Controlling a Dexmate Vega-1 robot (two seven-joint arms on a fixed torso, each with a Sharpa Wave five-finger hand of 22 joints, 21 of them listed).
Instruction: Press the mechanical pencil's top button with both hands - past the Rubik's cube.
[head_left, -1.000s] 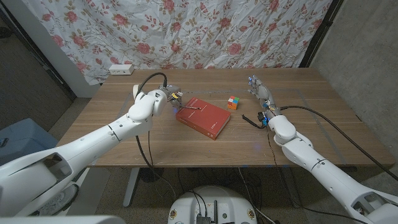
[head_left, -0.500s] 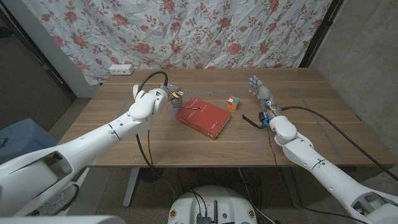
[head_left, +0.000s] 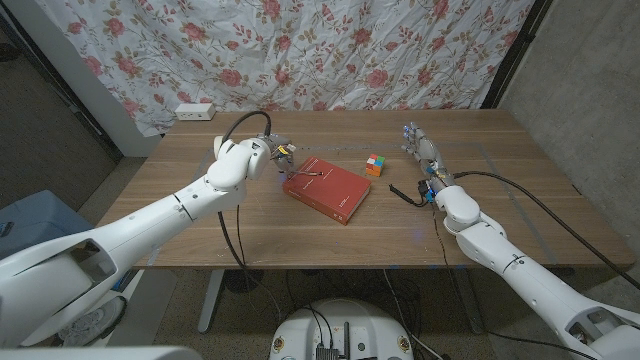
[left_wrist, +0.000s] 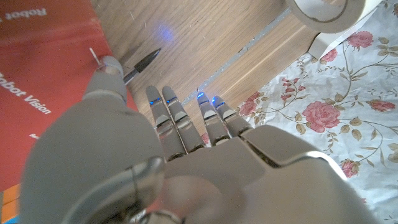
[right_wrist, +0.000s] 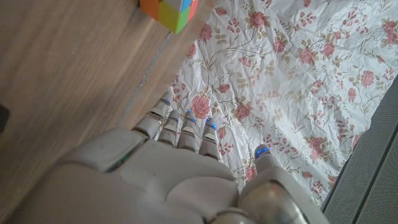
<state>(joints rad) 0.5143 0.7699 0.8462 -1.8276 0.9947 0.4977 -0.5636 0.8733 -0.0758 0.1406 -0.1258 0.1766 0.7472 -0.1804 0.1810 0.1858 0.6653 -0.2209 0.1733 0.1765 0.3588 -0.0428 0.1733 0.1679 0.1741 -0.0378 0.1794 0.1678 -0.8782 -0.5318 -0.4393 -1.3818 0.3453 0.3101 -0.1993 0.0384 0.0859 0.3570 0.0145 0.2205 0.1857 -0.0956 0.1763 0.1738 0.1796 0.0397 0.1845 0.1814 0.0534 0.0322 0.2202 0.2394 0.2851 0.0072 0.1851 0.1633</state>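
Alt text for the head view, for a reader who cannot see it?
A red book lies mid-table with a thin mechanical pencil on it. The left hand hovers at its left corner; a multicoloured Rubik's cube sits to its right, then the raised right hand.

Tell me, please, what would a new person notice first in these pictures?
First comes the red book, lying at an angle in the middle of the wooden table, with a dark pencil on its far left corner. Just to its right sits a small colourful cube. The left hand is at the book's left corner, its fingers near the pencil, while the right hand stands open, right of the cube.
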